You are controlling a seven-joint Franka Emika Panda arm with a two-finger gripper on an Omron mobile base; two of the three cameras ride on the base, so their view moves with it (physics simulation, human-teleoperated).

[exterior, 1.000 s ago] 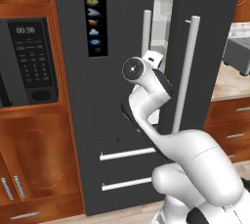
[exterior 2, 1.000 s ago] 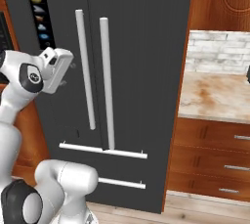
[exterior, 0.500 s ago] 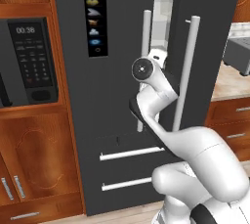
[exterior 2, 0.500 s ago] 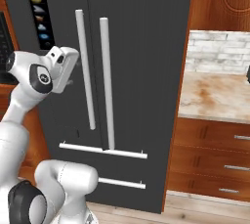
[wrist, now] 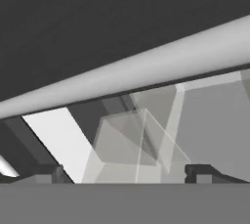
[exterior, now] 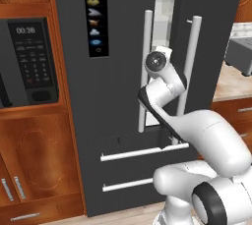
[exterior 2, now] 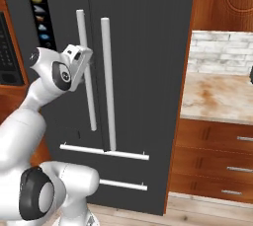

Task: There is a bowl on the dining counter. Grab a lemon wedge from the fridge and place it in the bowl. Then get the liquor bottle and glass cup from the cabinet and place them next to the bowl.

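Observation:
The black fridge (exterior: 118, 91) has two grey vertical handles. My gripper (exterior 2: 82, 56) is up against the left handle (exterior: 146, 32), about halfway up it. In the hand view the gripper (wrist: 124, 174) is open, and that handle (wrist: 146, 74) runs slantwise across just beyond the fingertips (wrist: 49, 171), untouched. Behind the bar, a gap between the doors shows pale translucent shelves (wrist: 136, 145) inside. A light strip (exterior: 166, 3) shows between the doors in the left base view. The bowl, lemon wedge, liquor bottle, glass cup and cabinet are out of view.
A built-in microwave (exterior: 29, 62) sits in wooden cabinetry left of the fridge. To the right are a stone counter (exterior 2: 217, 96) over wooden drawers (exterior 2: 217, 166), and a toaster (exterior: 241, 54). The second fridge handle (exterior 2: 106, 72) and two horizontal drawer bars (exterior: 142, 151) lie close by.
The hand has swung right and a little up, from in front of the left door to the left handle. The jaws have stayed open.

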